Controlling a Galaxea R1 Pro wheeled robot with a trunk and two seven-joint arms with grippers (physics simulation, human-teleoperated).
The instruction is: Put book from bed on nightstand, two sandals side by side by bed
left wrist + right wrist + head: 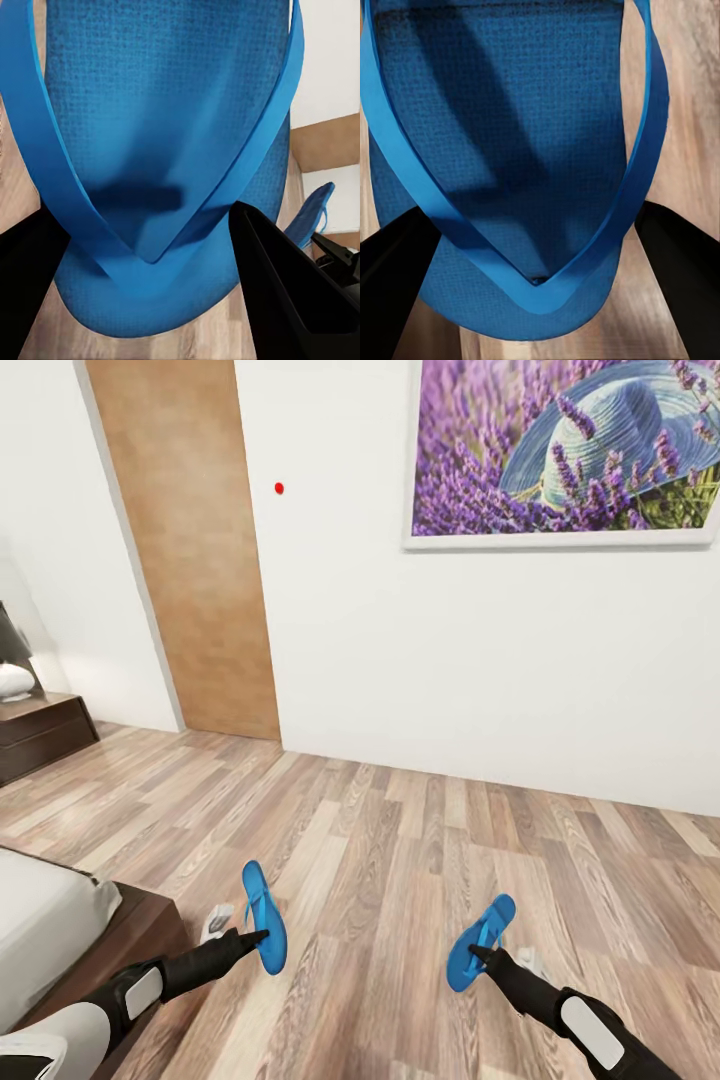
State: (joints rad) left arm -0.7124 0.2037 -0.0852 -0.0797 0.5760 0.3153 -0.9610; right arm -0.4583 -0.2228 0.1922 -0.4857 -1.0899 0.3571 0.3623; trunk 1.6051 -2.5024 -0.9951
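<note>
**Both sandals in hand, bed corner at my left**

Closest to me are my own two arms. The left pincer (262,935) is clamped on the left sandal (265,916), and the right pincer (476,952) is clamped on the right sandal (480,943). In each wrist view a dark finger (289,292) sits on either side of the sole near the toe end, with the thong strap (536,289) meeting in a V between them. Both sandals look held off the floor (400,860), tilted, though I cannot tell how high.

The bed (130,935) has its dark corner just beside my left arm, grey mattress above it. The left sandal hangs near that corner; the right one is well apart from it, further from the bed. A nightstand (40,735) stands beyond the bed, by the wall. I see no book from here.

My worries: the grips are on the narrow toe end only, so a quick swing could let a sandal pivot or slip out. My left forearm could clip the bed frame as I lower. Released while tilted, either sandal may flop crooked, leaving the pair unaligned.
</note>
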